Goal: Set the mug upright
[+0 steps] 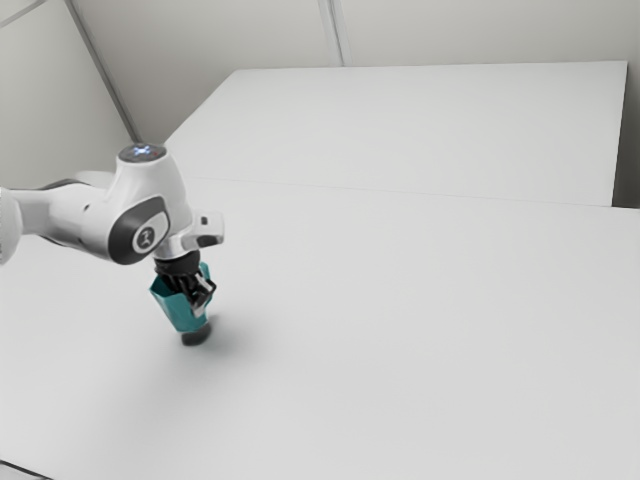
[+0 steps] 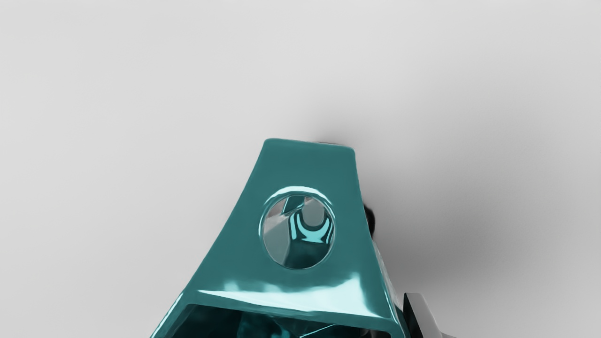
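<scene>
The gripper (image 1: 201, 292) points down at the exterior view's left, over the table. Its fingers are closed on a side wall of the teal mug (image 1: 183, 312), whose wide opening faces up around them and whose narrow end points down. In the wrist view the mug (image 2: 225, 263) shows a round hole in its side. There the gripper (image 2: 398, 328) has one finger (image 2: 422, 317) outside the wall; the other is mostly hidden inside the rim.
A dark patch (image 1: 196, 335) lies directly below the mug; whether it is part of the mug or a shadow, I cannot tell. The white table (image 1: 400, 340) spreads toward the exterior view's right, with another white surface (image 1: 420, 130) behind it.
</scene>
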`<state>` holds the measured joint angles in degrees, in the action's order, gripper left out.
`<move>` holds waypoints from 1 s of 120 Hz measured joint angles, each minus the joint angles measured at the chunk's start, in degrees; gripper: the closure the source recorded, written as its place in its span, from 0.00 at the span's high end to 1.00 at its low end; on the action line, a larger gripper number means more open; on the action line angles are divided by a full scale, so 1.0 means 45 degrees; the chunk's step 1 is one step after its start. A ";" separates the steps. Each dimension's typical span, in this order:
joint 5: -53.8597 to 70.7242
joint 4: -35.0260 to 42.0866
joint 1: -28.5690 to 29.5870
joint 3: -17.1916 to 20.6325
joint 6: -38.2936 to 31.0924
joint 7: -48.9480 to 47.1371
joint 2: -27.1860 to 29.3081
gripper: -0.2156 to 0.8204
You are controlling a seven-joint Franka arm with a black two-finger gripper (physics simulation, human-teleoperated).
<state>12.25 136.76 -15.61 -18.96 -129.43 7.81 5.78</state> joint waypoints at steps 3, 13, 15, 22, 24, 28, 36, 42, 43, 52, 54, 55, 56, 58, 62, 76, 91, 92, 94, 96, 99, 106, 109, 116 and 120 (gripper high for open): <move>0.0022 0.0016 -0.0026 0.0001 -0.0104 -0.0080 -0.0064 0.04; 0.0076 0.0038 -0.0080 0.0003 -0.0406 -0.0331 -0.0280 0.04; 0.0085 0.0039 -0.0091 0.0004 -0.0465 -0.0378 -0.0324 0.04; 0.0153 0.0042 -0.0132 0.0006 -0.0703 -0.0534 -0.0447 0.04; 0.0175 0.0043 -0.0141 0.0007 -0.0769 -0.0577 -0.0472 0.04; 0.0215 0.0043 -0.0155 0.0009 -0.0906 -0.0666 -0.0545 0.04; 0.0271 0.0033 -0.0184 0.0013 -0.1130 -0.0833 -0.0713 0.04; 0.0300 0.0027 -0.0211 0.0019 -0.1259 -0.0949 -0.0815 0.04; 0.0305 0.0027 -0.0215 0.0020 -0.1277 -0.0967 -0.0826 0.04; 0.0300 0.0025 -0.0259 0.0019 -0.1412 -0.1102 -0.0877 0.09; 0.0276 0.0030 -0.0275 0.0013 -0.1433 -0.1114 -0.0881 0.12; 0.0267 0.0032 -0.0279 0.0013 -0.1443 -0.1120 -0.0883 0.14; 0.0256 0.0034 -0.0285 0.0011 -0.1453 -0.1126 -0.0885 0.16; 0.0238 0.0037 -0.0295 0.0009 -0.1471 -0.1139 -0.0887 0.19; 0.0208 0.0035 -0.0316 0.0003 -0.1504 -0.1162 -0.0890 0.27; 0.0148 -0.0002 -0.0345 0.0002 -0.1575 -0.1236 -0.0842 0.48; 0.0044 -0.0389 -0.0331 0.0022 -0.1384 -0.1289 -0.0523 0.61; 0.0038 -0.0471 -0.0318 0.0034 -0.1326 -0.1292 -0.0507 0.62; 0.0025 -0.0681 -0.0287 0.0071 -0.1180 -0.1298 -0.0480 0.63; 0.0012 -0.0880 -0.0271 0.0097 -0.1020 -0.1303 -0.0460 0.64; -0.0020 -0.1195 -0.0268 0.0127 -0.0740 -0.1312 -0.0430 0.66; -0.0186 -0.1874 -0.0291 0.0189 -0.0003 -0.1331 -0.0369 0.69; -0.0293 -0.2191 -0.0296 0.0225 0.0348 -0.1339 -0.0359 0.70; -0.0678 -0.2888 -0.0341 0.0267 0.1179 -0.1357 -0.0351 0.72; -0.0984 -0.3327 -0.0360 0.0270 0.1681 -0.1367 -0.0352 0.72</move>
<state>7.82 121.79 -17.23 -17.75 -121.87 1.66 4.20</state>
